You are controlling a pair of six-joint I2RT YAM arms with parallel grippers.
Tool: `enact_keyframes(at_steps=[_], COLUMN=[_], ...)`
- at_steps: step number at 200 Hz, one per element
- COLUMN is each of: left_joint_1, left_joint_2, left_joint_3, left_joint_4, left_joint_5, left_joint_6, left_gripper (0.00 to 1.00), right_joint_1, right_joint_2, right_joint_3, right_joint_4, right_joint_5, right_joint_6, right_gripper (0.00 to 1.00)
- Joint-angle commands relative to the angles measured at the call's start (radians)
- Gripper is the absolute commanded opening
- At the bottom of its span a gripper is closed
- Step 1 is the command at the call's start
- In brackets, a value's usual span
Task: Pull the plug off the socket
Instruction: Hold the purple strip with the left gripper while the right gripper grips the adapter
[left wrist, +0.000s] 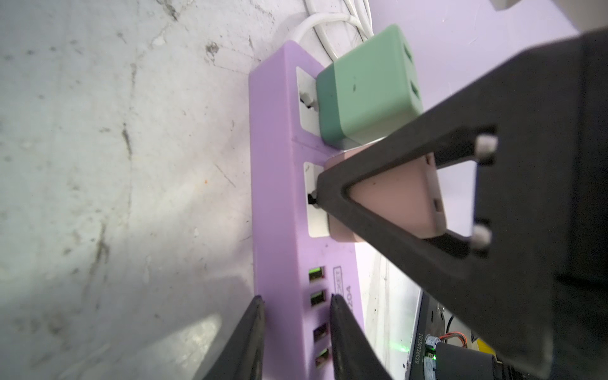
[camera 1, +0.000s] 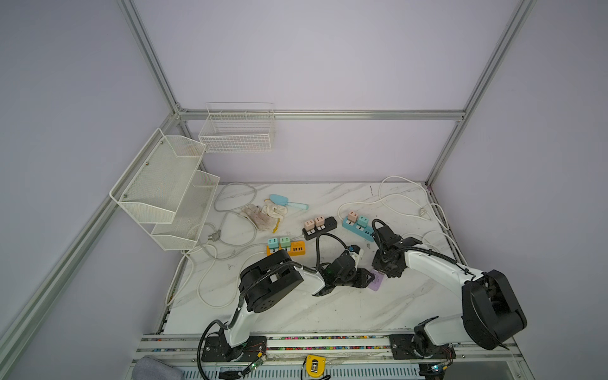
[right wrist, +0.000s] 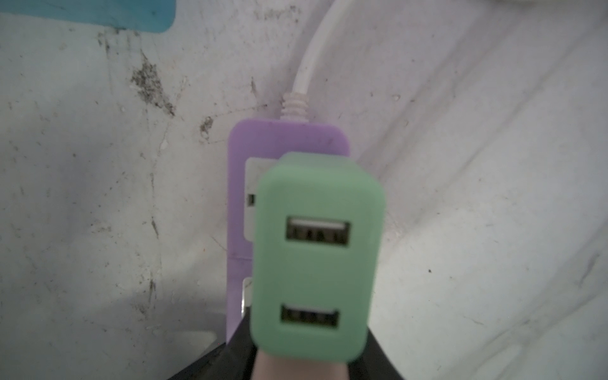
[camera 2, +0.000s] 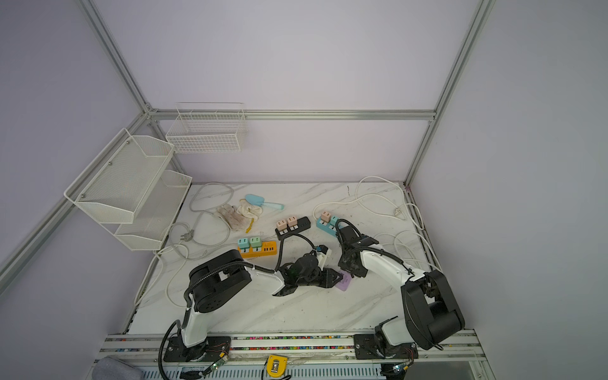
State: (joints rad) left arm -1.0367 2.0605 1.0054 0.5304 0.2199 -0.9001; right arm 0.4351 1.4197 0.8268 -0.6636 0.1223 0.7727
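Observation:
A purple power strip (left wrist: pixel 279 197) lies on the marble table between the two arms (camera 1: pixel 376 283) (camera 2: pixel 343 283). Two plugs stand in its sockets: a green plug (left wrist: pixel 368 88) (right wrist: pixel 316 256) near the cord end and a pink plug (left wrist: pixel 394 204) (right wrist: pixel 296 367) beside it. My left gripper (left wrist: pixel 297 329) (camera 1: pixel 368 278) is shut on the strip's USB end, one finger on each long side. My right gripper (right wrist: pixel 299 365) (camera 1: pixel 385 271) comes from above, its black fingers (left wrist: pixel 362 184) against both sides of the pink plug. The pink plug sits in its socket.
Behind stand an orange strip (camera 1: pixel 289 247), a black strip (camera 1: pixel 320 227) and a blue strip (camera 1: pixel 357 227), each with plugs. Gloves (camera 1: pixel 263 214) and a blue scoop (camera 1: pixel 286 201) lie further back. White mesh racks (camera 1: pixel 164 190) hang at left. White cords (camera 1: pixel 411 197) loop at the right.

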Motion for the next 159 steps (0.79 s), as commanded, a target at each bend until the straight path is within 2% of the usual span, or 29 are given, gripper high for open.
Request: enact_keyframes(at_steps=[1, 26, 53, 80, 89, 159], left_joint_1=[-0.007, -0.008, -0.01, -0.012, -0.011, -0.016], left_joint_2=[0.01, 0.012, 0.019, 0.016, 0.017, 0.037], left_joint_3=[-0.054, -0.051, -0.051, -0.067, -0.062, -0.013], left_joint_4=[-0.143, -0.177, -0.207, -0.224, -0.234, -0.332], left_joint_5=[-0.023, -0.022, -0.018, -0.029, -0.025, 0.016], left_joint_6=[0.012, 0.015, 0.005, 0.001, 0.009, 0.027], left_gripper=[0.32, 0.32, 0.32, 0.32, 0.31, 0.3], right_joint_1=[0.005, 0.005, 0.005, 0.005, 0.005, 0.012], right_joint_2=[0.008, 0.018, 0.011, 0.009, 0.009, -0.026], right_joint_3=[0.005, 0.025, 0.028, 0.032, 0.039, 0.023], right_joint_4=[-0.018, -0.023, -0.017, -0.03, -0.03, -0.015], right_joint_5=[0.007, 0.001, -0.013, -0.02, -0.002, -0.078], right_joint_6=[-0.004, -0.013, -0.021, -0.024, -0.036, -0.023], right_gripper=[0.36, 0.27, 0.27, 0.21, 0.21, 0.18])
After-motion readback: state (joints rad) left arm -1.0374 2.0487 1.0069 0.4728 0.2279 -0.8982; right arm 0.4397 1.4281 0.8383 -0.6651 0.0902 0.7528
